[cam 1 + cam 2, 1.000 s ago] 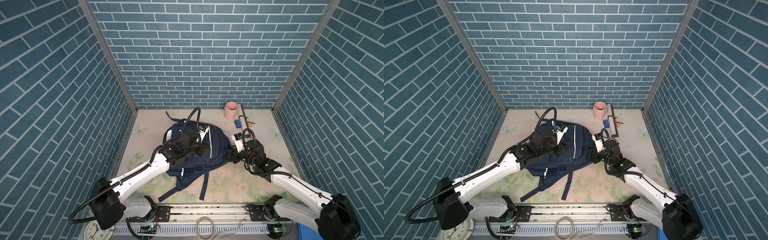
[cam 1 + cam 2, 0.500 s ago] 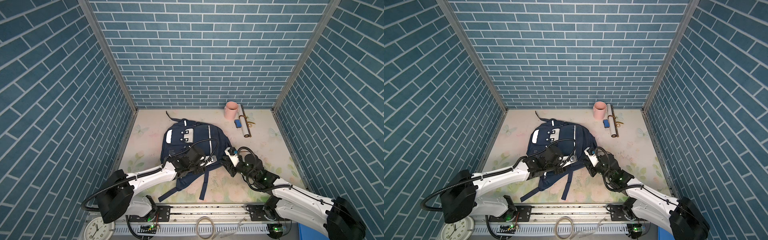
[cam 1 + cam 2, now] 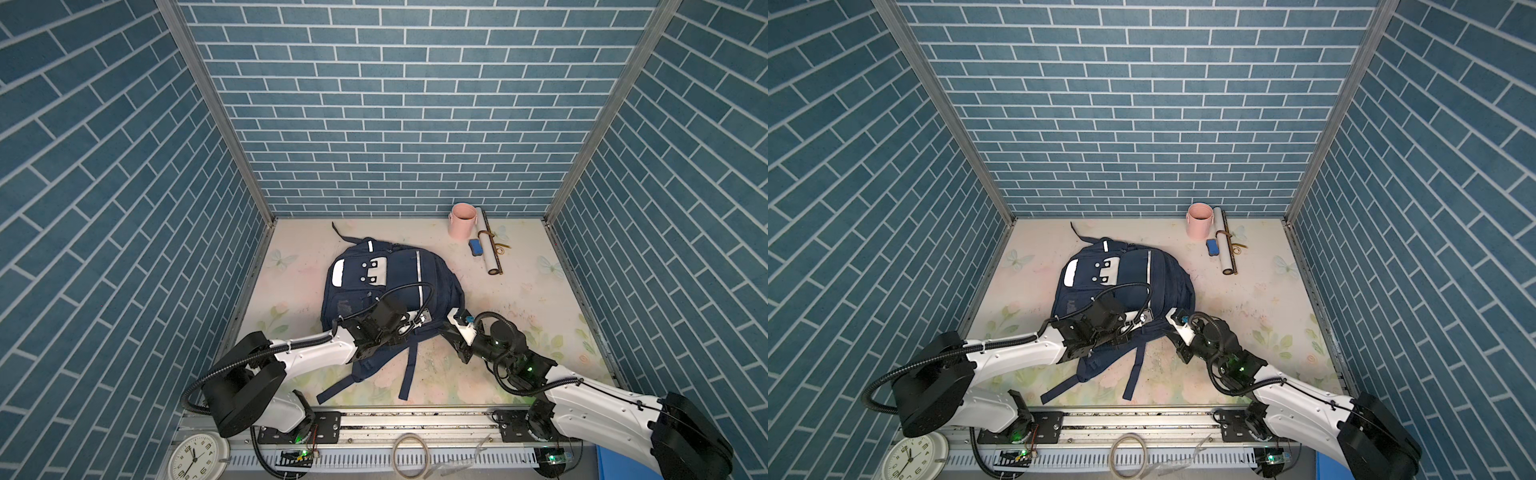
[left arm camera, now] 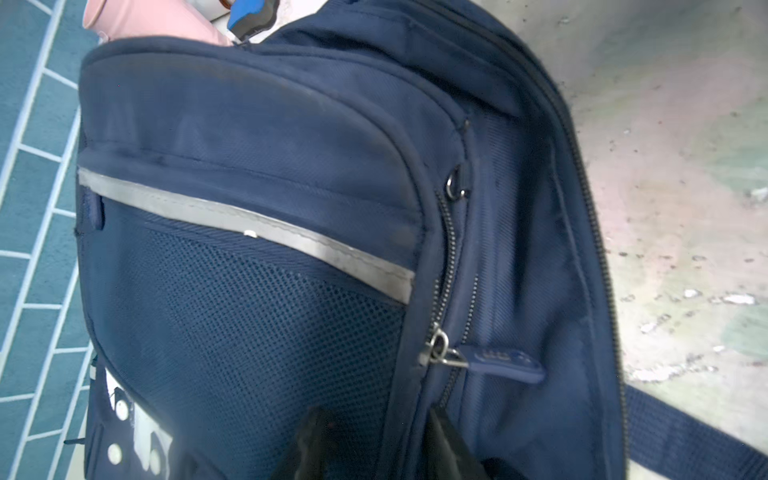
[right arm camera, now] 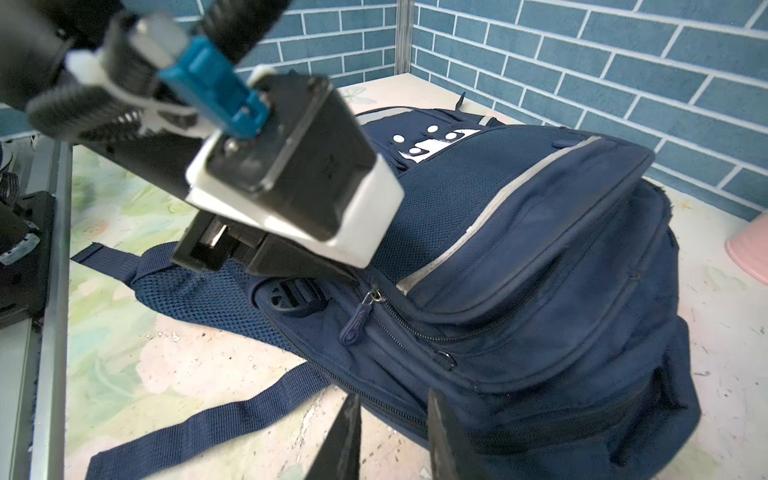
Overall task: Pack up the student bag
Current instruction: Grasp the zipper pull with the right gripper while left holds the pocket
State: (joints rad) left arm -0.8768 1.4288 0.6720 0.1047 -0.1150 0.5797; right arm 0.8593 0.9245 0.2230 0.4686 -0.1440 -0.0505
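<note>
Navy fabric fills both wrist views. The student bag lies flat on the flowered table with its front pockets up, directly under the left gripper and just beside the right gripper.

The rubber zip pull, just past the left fingertips, carries raised lettering too blurred to read. Farther ahead of that gripper sits the bag's white patch, set with round dots. Far behind it, past the arm's base, the clock shows a numbered dial.

The left arm stretches low from its base, with its wrist over the bag's near side. Its two dark fingers stand partly apart with the piped seam beside the zip running between them. Whether they pinch the seam cannot be told.

The right arm reaches in low, elbow bent and wrist turned toward the bag's side. Its fingers are partly apart astride the bag's bottom edge, one over fabric and one over the table. Whether they grip cannot be told either.

Both pairs of fingers are cut off by the wrist views' edges, and in both top views the wrist cameras hide them. Well beyond both grippers, across the bag, stand a pink cup, a blue eraser and a paper roll.
</note>
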